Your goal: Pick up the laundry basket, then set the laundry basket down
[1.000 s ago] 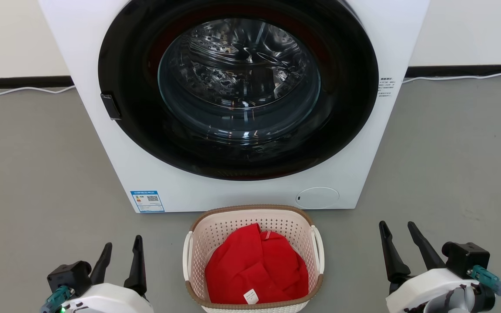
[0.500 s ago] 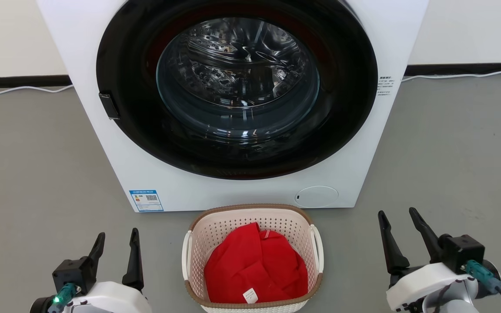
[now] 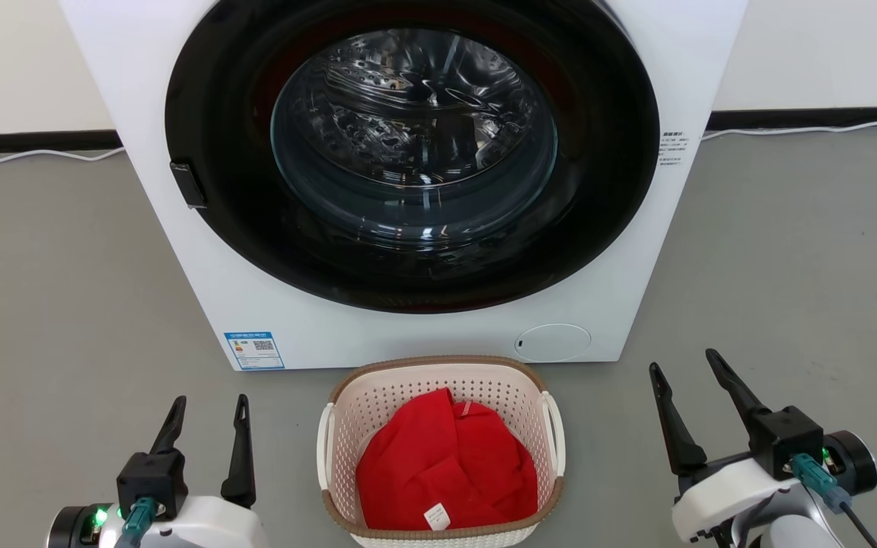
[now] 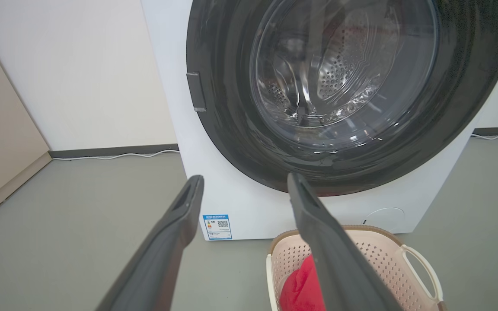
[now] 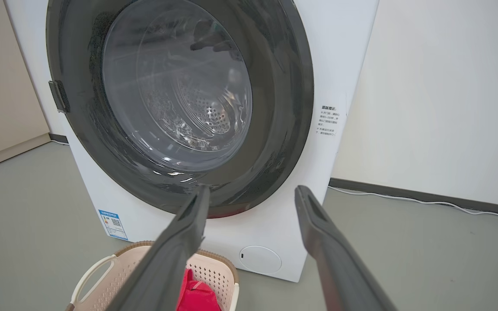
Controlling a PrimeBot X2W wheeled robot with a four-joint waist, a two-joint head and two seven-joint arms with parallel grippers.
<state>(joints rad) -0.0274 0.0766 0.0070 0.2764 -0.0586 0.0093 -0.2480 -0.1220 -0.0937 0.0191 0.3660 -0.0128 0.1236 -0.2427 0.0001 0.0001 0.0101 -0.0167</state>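
Cream perforated plastic laundry basket, rounded-rectangular, brown-rimmed

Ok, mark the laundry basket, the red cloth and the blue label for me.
laundry basket (image 3: 400, 396): head view, far inner wall.
red cloth (image 3: 446, 464): head view, middle of fabric.
blue label (image 3: 254, 350): head view, sticker centre.

White washer on grey floor before pale wall with dark skirting.

I see a white front-loading washer standing on the grey floor with its dark-rimmed round glass door closed, a blue label and a round cover low on its front, a white cable along the baseboard behind, and a crumpled red cloth just before it.
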